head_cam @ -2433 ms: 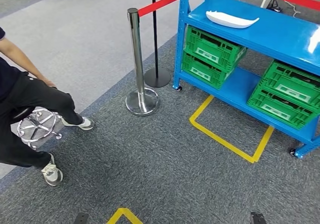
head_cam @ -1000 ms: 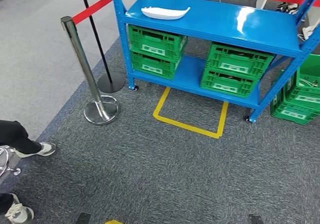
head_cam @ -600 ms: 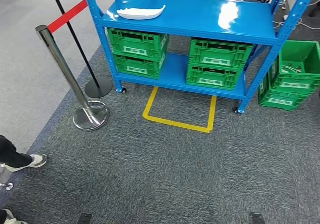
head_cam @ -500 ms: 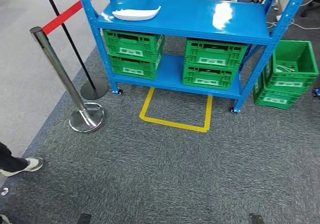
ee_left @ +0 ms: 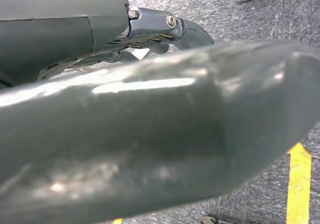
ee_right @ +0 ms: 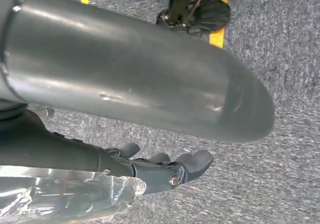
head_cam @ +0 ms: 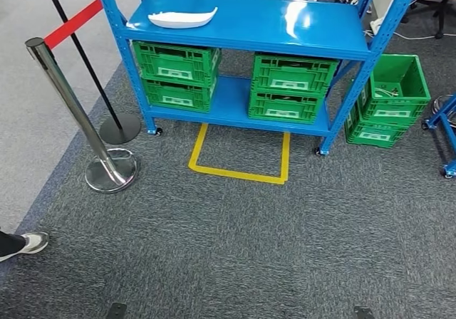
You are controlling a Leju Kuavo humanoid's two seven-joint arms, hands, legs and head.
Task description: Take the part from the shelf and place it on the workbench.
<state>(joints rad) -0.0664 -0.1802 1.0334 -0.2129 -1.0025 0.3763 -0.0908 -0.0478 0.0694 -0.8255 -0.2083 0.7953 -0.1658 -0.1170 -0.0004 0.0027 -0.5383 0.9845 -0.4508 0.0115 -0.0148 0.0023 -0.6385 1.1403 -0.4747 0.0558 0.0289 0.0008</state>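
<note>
**One white part waits on the blue shelf**

One white part (head_cam: 182, 18) lies on the top board of the blue shelf (head_cam: 258, 27) in the head view, near that board's left end. Under it, four green crates (head_cam: 174, 73) stand in two stacks on the lower board, and two more green crates sit stacked on the carpet just beside the shelf's right post. A yellow taped outline (head_cam: 239, 171) marks the floor in front of the shelf. To the left a chrome post (head_cam: 80, 119) carries a red belt (head_cam: 80, 16), and a person's shoe (head_cam: 29, 243) shows at the left edge.

In the left wrist view, the left hand (ee_left: 151, 31) hangs above the carpet, fingers close together and empty.

In the right wrist view, the right hand (ee_right: 166, 166) hangs likewise, fingers lightly curled, side by side, holding nothing.
</note>
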